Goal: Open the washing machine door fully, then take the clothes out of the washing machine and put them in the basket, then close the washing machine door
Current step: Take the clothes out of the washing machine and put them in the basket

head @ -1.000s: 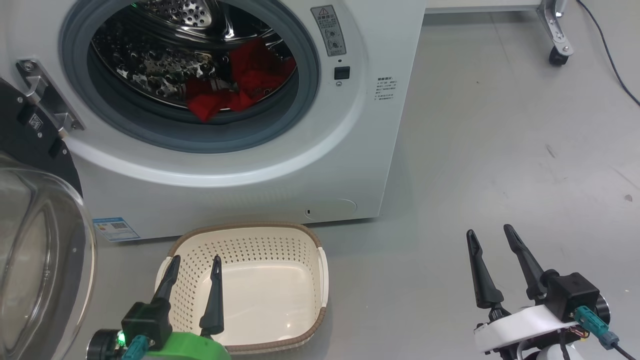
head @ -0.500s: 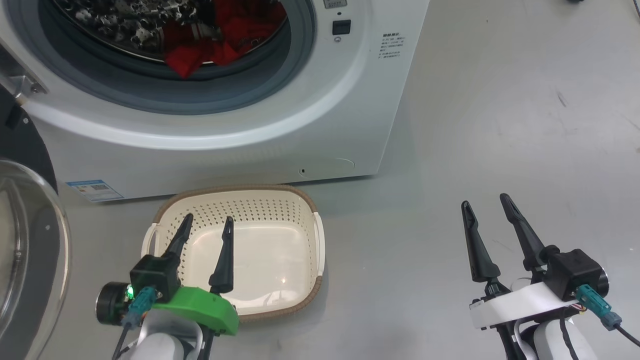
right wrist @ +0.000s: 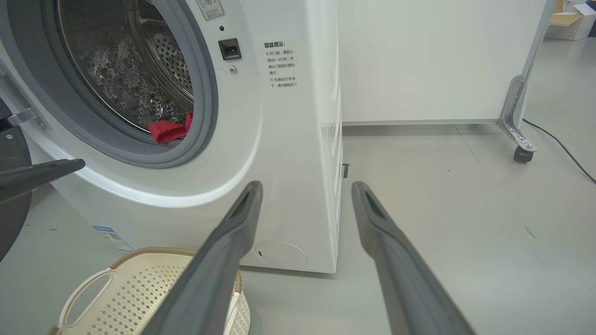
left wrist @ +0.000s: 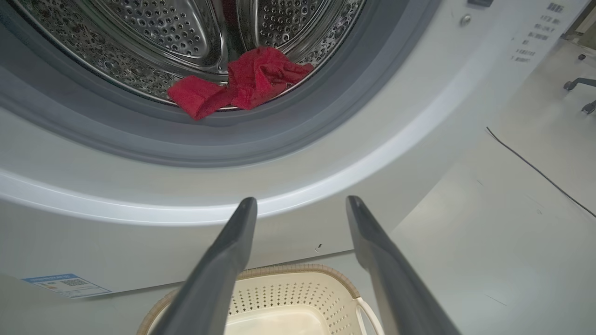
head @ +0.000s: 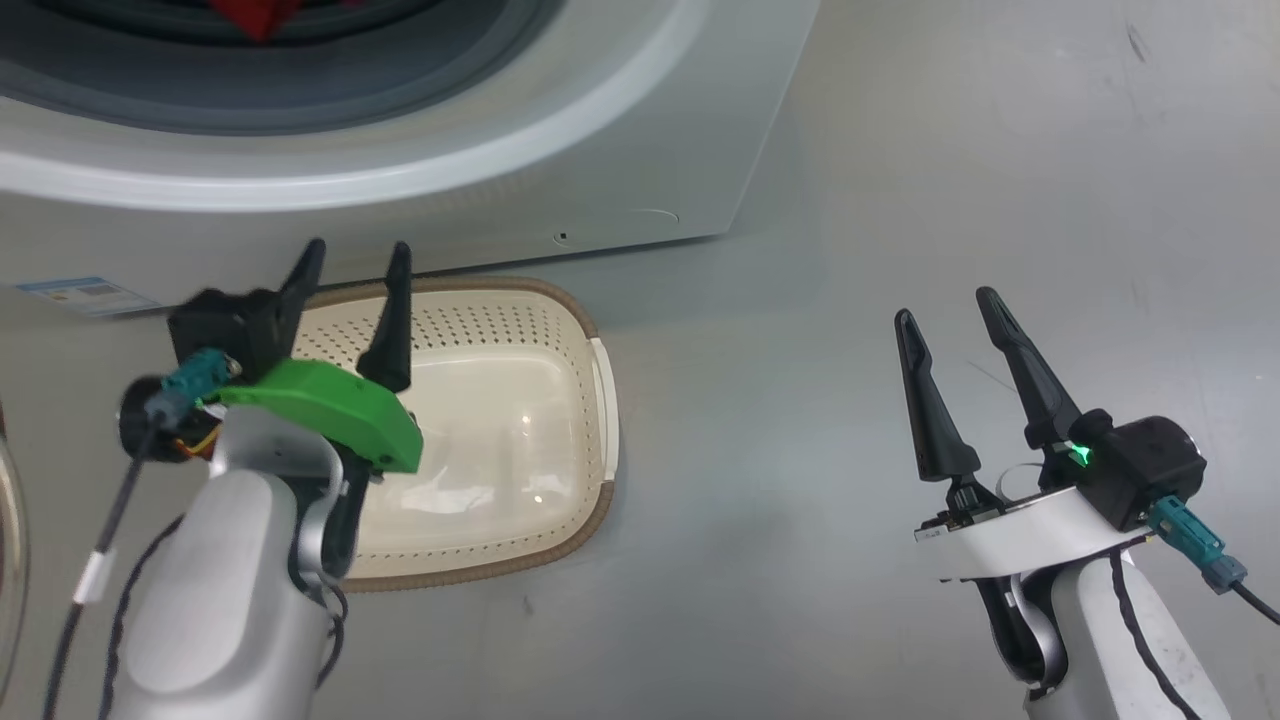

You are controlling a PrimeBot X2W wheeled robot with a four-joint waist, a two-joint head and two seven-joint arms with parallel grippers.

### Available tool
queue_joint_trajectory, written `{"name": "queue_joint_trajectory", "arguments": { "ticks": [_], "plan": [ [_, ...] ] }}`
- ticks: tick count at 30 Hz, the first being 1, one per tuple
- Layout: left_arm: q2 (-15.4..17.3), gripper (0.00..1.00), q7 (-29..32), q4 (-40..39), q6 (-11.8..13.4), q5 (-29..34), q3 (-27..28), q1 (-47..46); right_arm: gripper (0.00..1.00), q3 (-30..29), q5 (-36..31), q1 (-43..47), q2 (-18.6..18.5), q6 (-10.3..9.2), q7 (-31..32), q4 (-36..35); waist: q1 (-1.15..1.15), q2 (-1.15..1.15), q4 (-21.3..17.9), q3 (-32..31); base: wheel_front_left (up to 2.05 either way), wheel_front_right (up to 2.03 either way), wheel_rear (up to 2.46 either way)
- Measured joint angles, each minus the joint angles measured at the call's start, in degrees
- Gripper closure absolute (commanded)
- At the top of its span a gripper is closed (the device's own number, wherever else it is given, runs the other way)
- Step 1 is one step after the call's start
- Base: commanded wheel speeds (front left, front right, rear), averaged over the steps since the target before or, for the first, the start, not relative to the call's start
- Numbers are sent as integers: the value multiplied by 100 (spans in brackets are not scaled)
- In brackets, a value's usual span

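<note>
Inspection finding: the bright red fabric garment (left wrist: 242, 81) is lying crumpled on the lower front of the steel drum. It is sitting just behind the grey seal of the big white front-loading washing machine (left wrist: 326, 153).

The left gripper (left wrist: 301, 200) is hovering over the machine-side rim of the cream oval perforated basket (head: 590, 400). Its two dark fingers are standing wide apart and carrying nothing. The garment is sitting ahead of and above those fingers, with its long axis running across the drum mouth, crosswise to the line of reach.

The right gripper (head: 945, 304) is hovering well off to the side over bare floor, its fingers likewise spread and empty.

Judgement: the left arm is the nearer one, and the reach is calling for a lift upward and forward over the seal.

The glossy black round door (right wrist: 11, 228) is standing swung aside.
</note>
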Motion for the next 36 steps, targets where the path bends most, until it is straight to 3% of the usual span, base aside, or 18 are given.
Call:
{"name": "queue_joint_trajectory", "arguments": {
  "ticks": [13,22,36],
  "plan": [
    [649,0,1212,401,-342,-374,399,-1659,0,200,393,-468,-12,4,0,56,0,0,-544,669,0,0,0],
    [1138,0,2072,537,-367,-485,612,-2737,0,387,620,-616,-11,7,-1,94,0,0,-886,895,0,0,0],
    [1467,0,2954,740,-354,-670,837,-4060,0,622,1017,-944,-10,16,-1,52,-1,0,-1311,1414,0,0,0]
  ]
}}
